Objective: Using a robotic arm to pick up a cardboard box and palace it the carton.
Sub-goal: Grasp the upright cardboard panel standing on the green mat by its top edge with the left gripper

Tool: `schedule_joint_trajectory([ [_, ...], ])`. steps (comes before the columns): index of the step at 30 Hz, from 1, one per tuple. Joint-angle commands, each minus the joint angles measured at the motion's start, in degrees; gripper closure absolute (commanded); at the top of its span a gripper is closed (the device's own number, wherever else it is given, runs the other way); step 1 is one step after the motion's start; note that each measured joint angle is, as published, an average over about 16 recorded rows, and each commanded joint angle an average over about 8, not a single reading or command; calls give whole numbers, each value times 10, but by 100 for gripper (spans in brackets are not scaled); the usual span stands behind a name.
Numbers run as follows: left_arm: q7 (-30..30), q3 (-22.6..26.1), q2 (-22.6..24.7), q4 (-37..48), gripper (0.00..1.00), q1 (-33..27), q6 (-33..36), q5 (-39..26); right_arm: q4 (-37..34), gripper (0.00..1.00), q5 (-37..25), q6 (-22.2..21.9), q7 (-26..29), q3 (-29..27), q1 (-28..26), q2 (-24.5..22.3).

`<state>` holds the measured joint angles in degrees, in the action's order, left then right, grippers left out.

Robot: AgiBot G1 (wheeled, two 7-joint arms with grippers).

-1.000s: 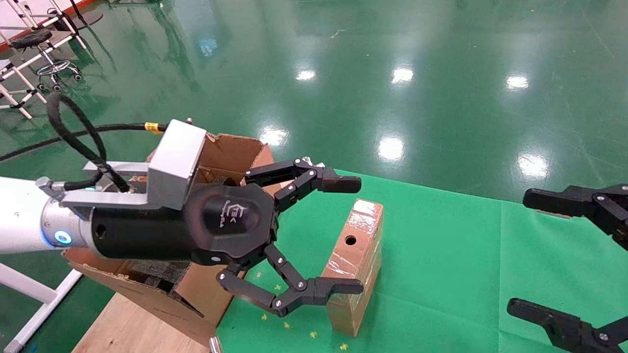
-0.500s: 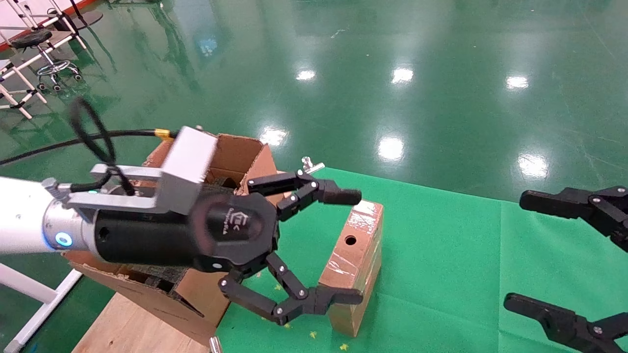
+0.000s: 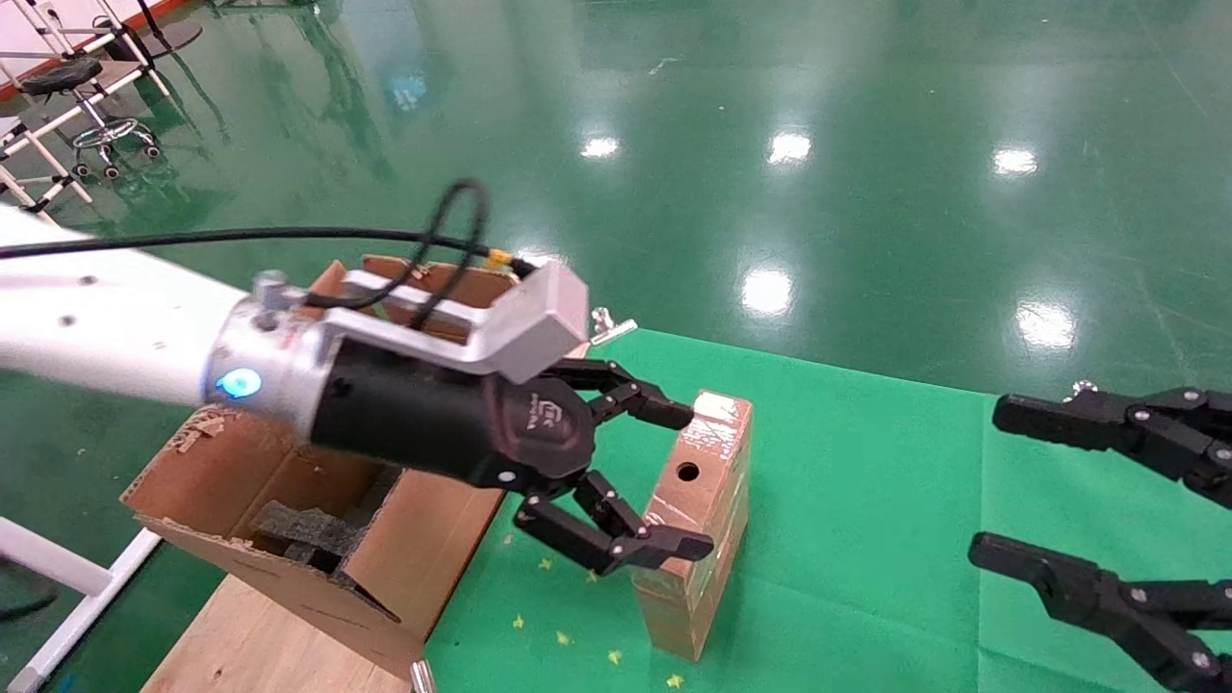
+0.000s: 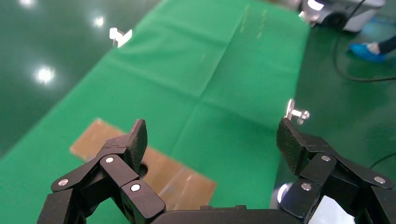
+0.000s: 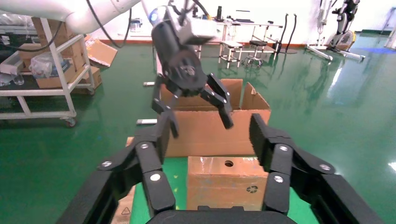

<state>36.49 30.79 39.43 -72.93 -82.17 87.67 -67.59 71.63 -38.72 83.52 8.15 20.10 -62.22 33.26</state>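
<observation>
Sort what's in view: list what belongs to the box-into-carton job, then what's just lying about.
Job:
left gripper, open, beside the box
cardboard box on the green cloth
carton

Lying about:
right gripper, parked, partly open
stool
clamp

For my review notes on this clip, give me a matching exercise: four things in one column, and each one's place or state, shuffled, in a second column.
Things:
1. left gripper
2. right gripper
3. small taped cardboard box
4. large carton

Places or states:
A. partly open, apart from the box at the right side of the green cloth
B. stands on the green cloth, round hole showing
C. at the table's left end, black foam inside
D. open, fingers spread at the box's left side

Pairs: 1-D, 2-A, 3-B, 4-C
</observation>
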Motion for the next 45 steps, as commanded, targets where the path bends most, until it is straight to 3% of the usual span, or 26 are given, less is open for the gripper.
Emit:
schedule_joint_trajectory([
  [1,30,17,11,3,0,-21,3,-29,0,100,0,0,0,0,0,0],
  [16,89,52,39,11,0,-60,9,-86,0,100,0,0,0,0,0,0],
  [26,280,137,118,28,0,-159,24,-196,0,100,0,0,0,0,0,0],
  [35,419,227,170,63,0,-222,30,-234,0,98,0,0,0,0,0,0],
  [43,459,292,197,78,0,-242,23,-248,0,0,0,0,0,0,0,0],
  [45,466,302,203,79,0,-244,20,-250,0,0,0,0,0,0,0,0],
])
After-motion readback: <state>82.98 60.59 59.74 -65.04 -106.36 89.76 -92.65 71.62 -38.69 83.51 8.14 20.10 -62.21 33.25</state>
